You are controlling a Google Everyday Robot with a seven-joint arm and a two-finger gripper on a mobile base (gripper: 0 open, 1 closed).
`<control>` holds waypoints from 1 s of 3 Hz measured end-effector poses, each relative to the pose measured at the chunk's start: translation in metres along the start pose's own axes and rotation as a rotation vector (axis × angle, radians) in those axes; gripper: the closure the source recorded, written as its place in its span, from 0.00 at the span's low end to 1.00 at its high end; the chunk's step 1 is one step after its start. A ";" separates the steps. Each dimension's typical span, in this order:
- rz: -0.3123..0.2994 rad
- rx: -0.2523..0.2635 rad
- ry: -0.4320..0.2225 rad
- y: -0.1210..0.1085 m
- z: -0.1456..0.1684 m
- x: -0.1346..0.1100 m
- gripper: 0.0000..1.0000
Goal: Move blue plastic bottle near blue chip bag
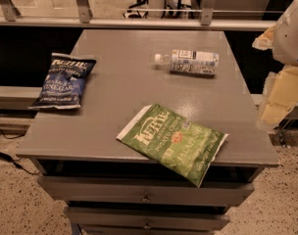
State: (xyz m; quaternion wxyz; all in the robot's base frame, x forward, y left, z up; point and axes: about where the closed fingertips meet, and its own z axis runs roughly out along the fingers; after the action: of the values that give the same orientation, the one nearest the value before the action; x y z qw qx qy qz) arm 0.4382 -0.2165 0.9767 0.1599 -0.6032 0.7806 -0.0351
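The blue plastic bottle (193, 61) lies on its side at the back right of the grey table (119, 102), white cap pointing left. The blue chip bag (64, 80), dark navy with white lettering, lies flat at the table's left edge. The bottle is well apart from it, to its right and a little further back. My gripper (276, 102) hangs at the frame's right edge, beyond the table's right side, to the right of the bottle and nearer the front. It holds nothing that I can see.
A larger green Kettle chip bag (173, 142) lies flat near the table's front edge, right of centre. The table has drawers (146, 197) below its front. A metal railing (139, 22) runs behind the table. Speckled floor lies around it.
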 end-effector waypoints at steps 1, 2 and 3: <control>0.000 0.000 0.000 0.000 0.000 0.000 0.00; 0.000 0.004 -0.040 -0.018 0.022 -0.011 0.00; -0.003 0.030 -0.146 -0.068 0.070 -0.046 0.00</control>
State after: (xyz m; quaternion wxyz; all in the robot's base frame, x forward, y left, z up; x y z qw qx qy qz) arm 0.5320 -0.1811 0.9368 0.2253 -0.6028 0.7654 -0.0032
